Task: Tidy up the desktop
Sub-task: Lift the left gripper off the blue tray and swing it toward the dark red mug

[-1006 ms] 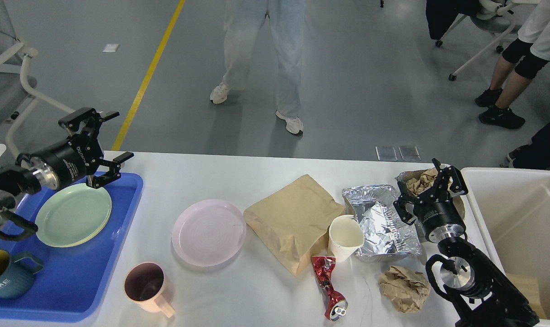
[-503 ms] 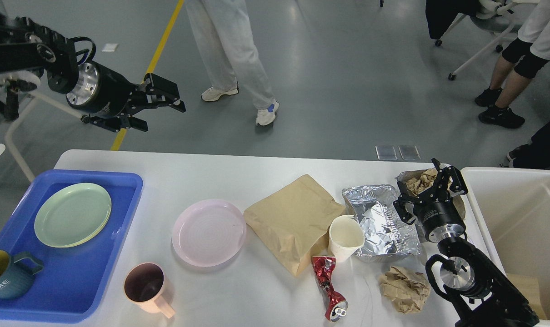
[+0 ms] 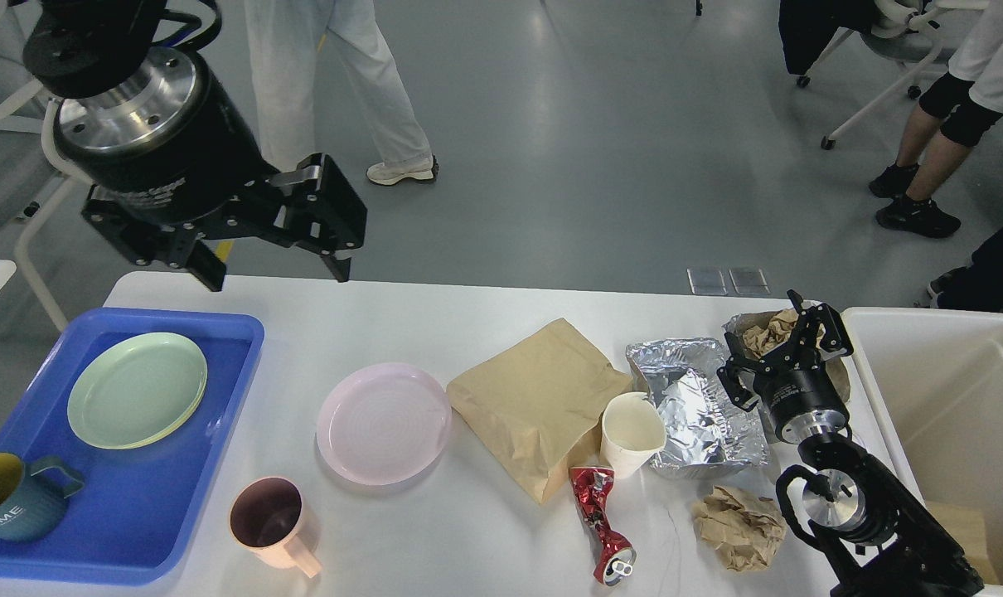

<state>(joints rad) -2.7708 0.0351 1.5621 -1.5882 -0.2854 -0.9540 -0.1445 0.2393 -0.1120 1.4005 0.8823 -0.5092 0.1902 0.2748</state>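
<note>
The white desktop [image 3: 485, 303] holds a pink plate [image 3: 383, 423], a pink mug [image 3: 265, 522], a flat brown paper bag [image 3: 535, 402], a white paper cup [image 3: 630, 431], a crumpled foil tray [image 3: 692, 398], a crushed red can [image 3: 598, 522] and a brown paper ball [image 3: 738, 526]. My left gripper [image 3: 276, 269] is open and empty, raised high above the table's far left, close to the camera. My right gripper [image 3: 779, 348] is open, right by a crumpled brown bag [image 3: 758, 332] at the back right.
A blue tray [image 3: 137, 514] at the left holds a green plate [image 3: 137, 390] and a blue mug [image 3: 4, 497]. A white bin [image 3: 949, 398] stands at the right edge. People stand and sit on the floor beyond the table.
My left gripper rose from over the green plate, then swung right and much closer to the camera. The standing person walked left. My right arm has not moved.
</note>
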